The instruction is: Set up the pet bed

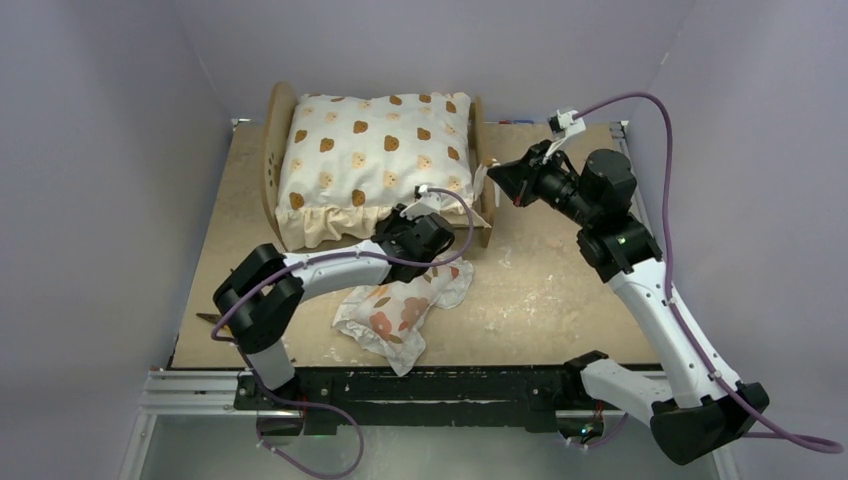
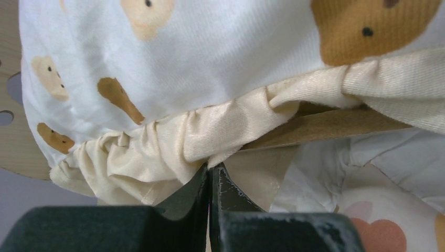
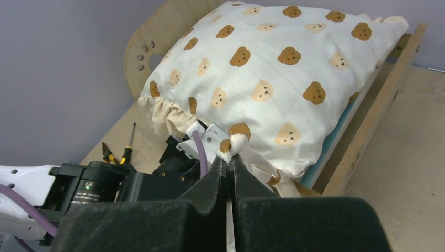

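From above, the pet bed [image 1: 278, 140] stood at the back left of the table [image 1: 560, 290], with its headboard to the left. The bear-print cushion [image 1: 380, 150] lay in it. The left gripper [image 1: 405, 222] was at the near edge of the cushion, and the right gripper [image 1: 495, 178] was just beside the right end of the pet bed. A floral pillow [image 1: 400, 310] lay on the table in front, partly under the left arm.

In the left wrist view, the left gripper [image 2: 211, 170] had its 2 fingers pressed together, with the tips touching the ruffle [image 2: 157, 152]. Whether any cloth was caught between them, I could not tell.

In the right wrist view, the right gripper [image 3: 229, 157] was closed on a twisted corner of the cushion [image 3: 273, 68].
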Tool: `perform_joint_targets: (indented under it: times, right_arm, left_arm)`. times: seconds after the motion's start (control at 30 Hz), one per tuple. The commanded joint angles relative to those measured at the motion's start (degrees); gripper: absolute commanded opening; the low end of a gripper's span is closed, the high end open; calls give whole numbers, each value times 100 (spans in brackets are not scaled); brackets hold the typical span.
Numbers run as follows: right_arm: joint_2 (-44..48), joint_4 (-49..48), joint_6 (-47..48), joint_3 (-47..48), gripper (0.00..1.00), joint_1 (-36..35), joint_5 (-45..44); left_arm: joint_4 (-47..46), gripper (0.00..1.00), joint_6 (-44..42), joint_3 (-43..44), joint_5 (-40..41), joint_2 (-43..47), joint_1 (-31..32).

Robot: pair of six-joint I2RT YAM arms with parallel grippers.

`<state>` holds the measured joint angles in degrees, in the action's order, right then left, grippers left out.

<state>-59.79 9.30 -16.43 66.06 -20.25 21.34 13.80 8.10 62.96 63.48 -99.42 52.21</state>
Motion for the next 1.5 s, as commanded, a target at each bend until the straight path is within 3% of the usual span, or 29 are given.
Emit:
perform_joint_targets:
  times: [0.0,0.3,0.5,0.73,1.03,1.1,1.17,1.23,1.3,1.37,1.47]
  right_arm:
    - [223,26,87,113,0,-32,-133]
    - [527,179,-45,151,0,-32,-808]
    - [765,340,-165,59,0,-32,-1638]
    - [998,535,-392,-259,0,-27,-2553]
    - [1145,785,-548,-1125,7,-23,-2609]
    - [1168,811,-572,-1275,12,-26,-2485]
    - [1241,867,-559,-1382,24,-26,-2437]
    - [1353,916,-519,-1438,46,-31,-2433]
    - [1399,955,-479,-1386,62,-30,-2401]
    - [1393,934,-380,-1265,74,-29,-2437]
    - [1309,673,-249,-1234,80,-26,-2237]
  left_arm:
    - [112,0,47,250,94,644,14]
    - [698,0,756,-1,-393,2009,-56]
    - [1023,0,1502,-234,-906,2656,-539]
    - [839,0,1981,-859,-2230,3329,-988]
    - [9,0,2569,-2267,-4035,3216,-975]
    - [-16,0,2661,-2518,-4146,3226,-969]
    - [147,7,2710,-2576,-4082,3437,-971]
    - [398,18,2734,-2556,-3938,3769,-969]
    - [597,35,2768,-2495,-3769,4157,-969]
    - [745,49,2814,-2393,-3650,4478,-972]
    - [910,60,2838,-2209,-3524,4779,-980]
